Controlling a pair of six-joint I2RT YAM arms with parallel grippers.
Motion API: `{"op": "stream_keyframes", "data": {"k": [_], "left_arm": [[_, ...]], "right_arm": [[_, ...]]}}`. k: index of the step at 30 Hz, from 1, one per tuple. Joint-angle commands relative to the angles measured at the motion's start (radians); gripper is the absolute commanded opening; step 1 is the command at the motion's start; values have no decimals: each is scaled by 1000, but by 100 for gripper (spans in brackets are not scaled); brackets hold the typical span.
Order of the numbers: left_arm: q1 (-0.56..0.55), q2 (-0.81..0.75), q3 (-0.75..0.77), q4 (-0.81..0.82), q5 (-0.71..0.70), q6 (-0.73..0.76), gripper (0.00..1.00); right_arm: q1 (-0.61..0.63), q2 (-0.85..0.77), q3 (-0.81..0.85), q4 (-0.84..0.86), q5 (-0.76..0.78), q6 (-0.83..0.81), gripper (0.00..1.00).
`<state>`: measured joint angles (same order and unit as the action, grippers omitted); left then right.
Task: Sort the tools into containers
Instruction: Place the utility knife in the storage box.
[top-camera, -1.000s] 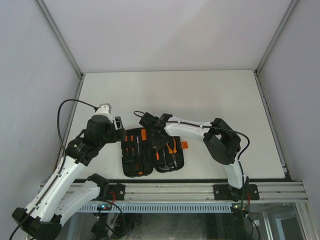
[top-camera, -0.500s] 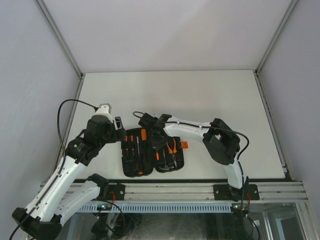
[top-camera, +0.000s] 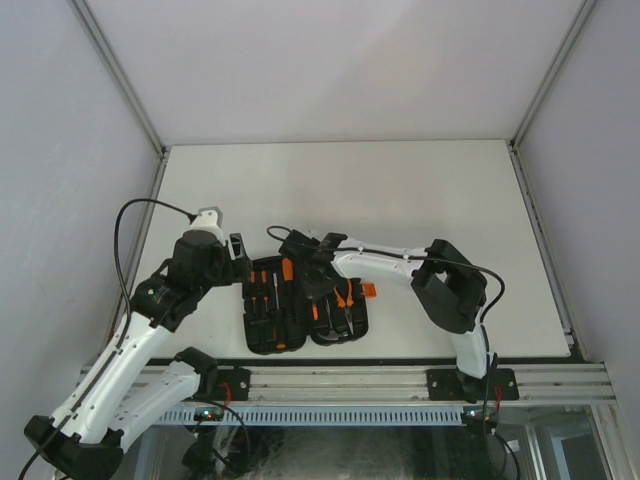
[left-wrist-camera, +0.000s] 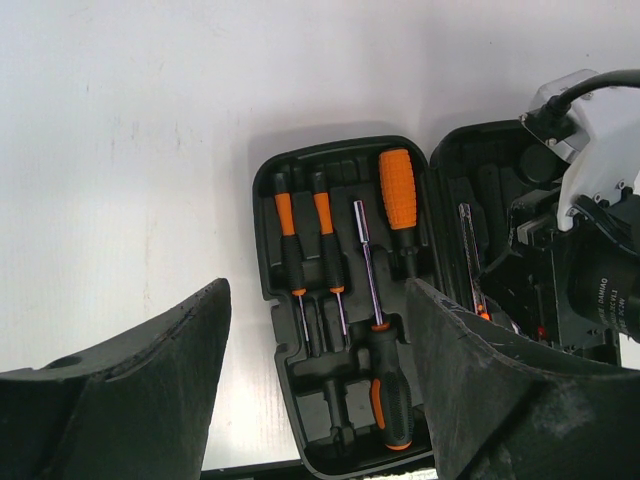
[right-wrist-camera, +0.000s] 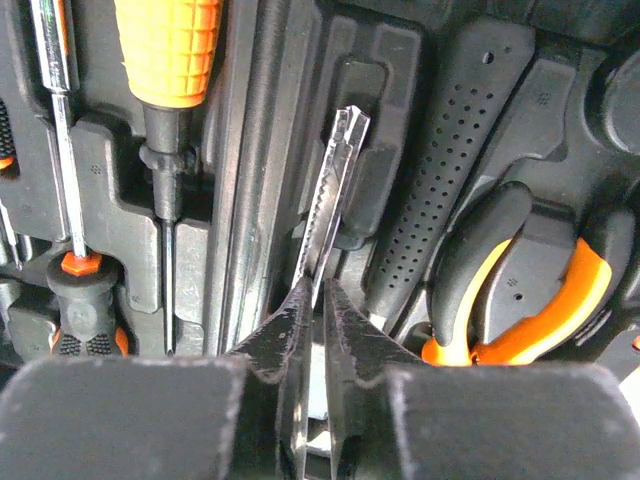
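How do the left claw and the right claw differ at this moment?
The left claw stands open and empty; the right claw is shut on a thin steel blade. The left claw sits at the left edge of the tool case; the right claw reaches into its right half. Both point toward the case.

White table (top-camera: 420, 190), open black tool case (top-camera: 260, 344) flat on it, near front edge

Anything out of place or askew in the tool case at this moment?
One thing: a thin toothed metal strip stands on edge, slanting over a slot in the case, pinched by the right gripper, not seated. The screwdrivers and pliers lie in their slots.
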<state>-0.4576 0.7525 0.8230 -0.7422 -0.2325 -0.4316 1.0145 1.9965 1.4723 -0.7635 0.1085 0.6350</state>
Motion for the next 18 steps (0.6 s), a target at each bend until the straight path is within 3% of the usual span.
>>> {"op": "stream_keyframes", "data": {"k": [1, 9, 18], "left_arm": [[6, -9, 0, 37, -2, 22, 75], [5, -16, 0, 32, -11, 20, 75], [5, -19, 0, 32, -14, 19, 75]], "right_arm": [[-23, -37, -35, -29, -13, -39, 10], [-42, -140, 55, -29, 40, -53, 23], [-46, -357, -63, 89, 62, -62, 43]]}}
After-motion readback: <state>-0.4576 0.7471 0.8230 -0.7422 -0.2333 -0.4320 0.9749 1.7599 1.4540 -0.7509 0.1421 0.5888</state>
